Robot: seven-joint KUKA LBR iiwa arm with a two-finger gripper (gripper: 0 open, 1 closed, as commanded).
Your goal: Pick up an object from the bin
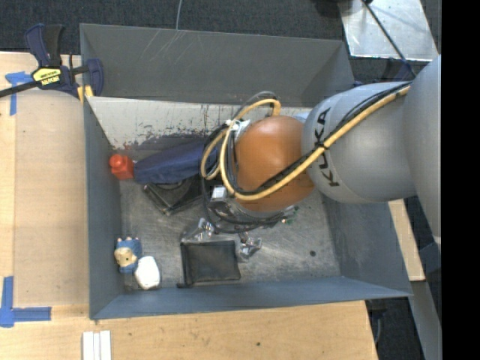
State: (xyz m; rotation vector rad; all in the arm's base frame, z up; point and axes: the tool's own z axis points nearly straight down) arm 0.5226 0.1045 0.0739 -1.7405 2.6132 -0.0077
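My gripper [226, 238] hangs under the arm's wrist at the middle of the bin, low over the floor. Its two metal fingertips [201, 229] stand apart, open, with nothing between them. They sit just at the far edge of a flat black rectangular case [211, 263] that lies near the bin's front wall. A navy folded umbrella [169, 163] with a red handle end [120, 165] lies along the back left, its right end hidden under the wrist. A black angular piece [171, 196] lies just in front of the umbrella, left of the gripper.
In the front left corner lie a small blue-and-yellow toy figure [127, 253] and a white rounded lump [148, 272]. The arm covers the bin's right half and part of its middle. Bare floor shows right of the black case.
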